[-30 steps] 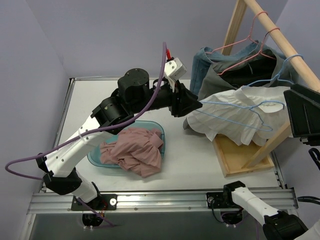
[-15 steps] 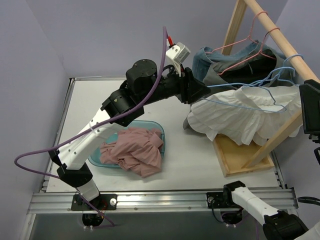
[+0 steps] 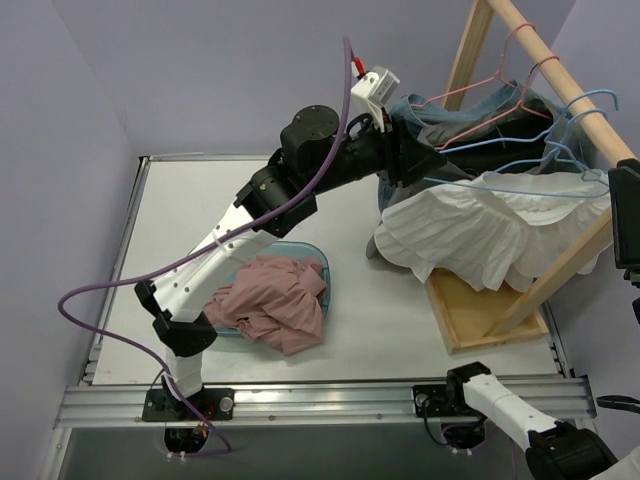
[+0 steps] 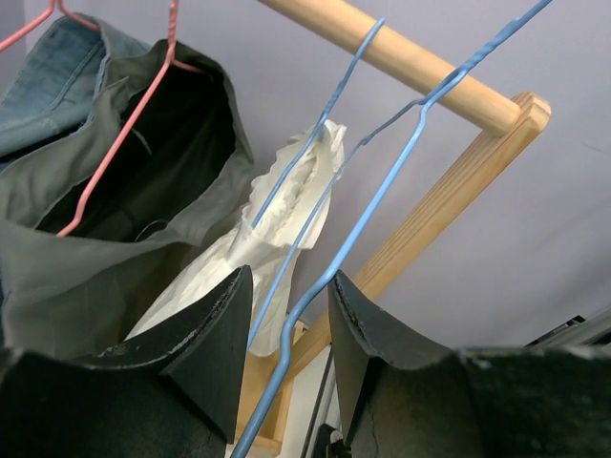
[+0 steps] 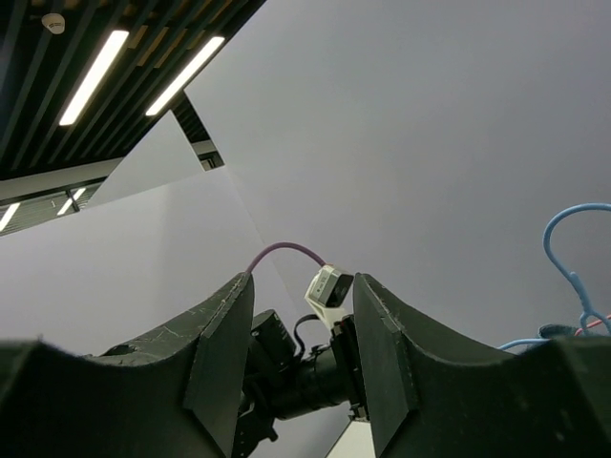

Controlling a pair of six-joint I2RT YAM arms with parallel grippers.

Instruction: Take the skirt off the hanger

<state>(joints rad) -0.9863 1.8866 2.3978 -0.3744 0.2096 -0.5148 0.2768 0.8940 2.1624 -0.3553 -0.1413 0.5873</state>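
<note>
From above, the left gripper is seen raised higher than a second ago. The blue hanger has been lifted with it toward the wooden rail, and the white skirt is draped on another blue hanger. At the left wrist, the hanger wire is passed between narrowly parted jaws. At the right wrist, the right gripper is held apart and empty.

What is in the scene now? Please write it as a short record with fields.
left claw: open, wire of the blue hanger passing between its fingers
right claw: open, empty, facing the ceiling
white skirt: draped on another blue hanger, below the wooden rail
grey garment: hangs beside the skirt
basin: on the table, holds a pink cloth
</note>
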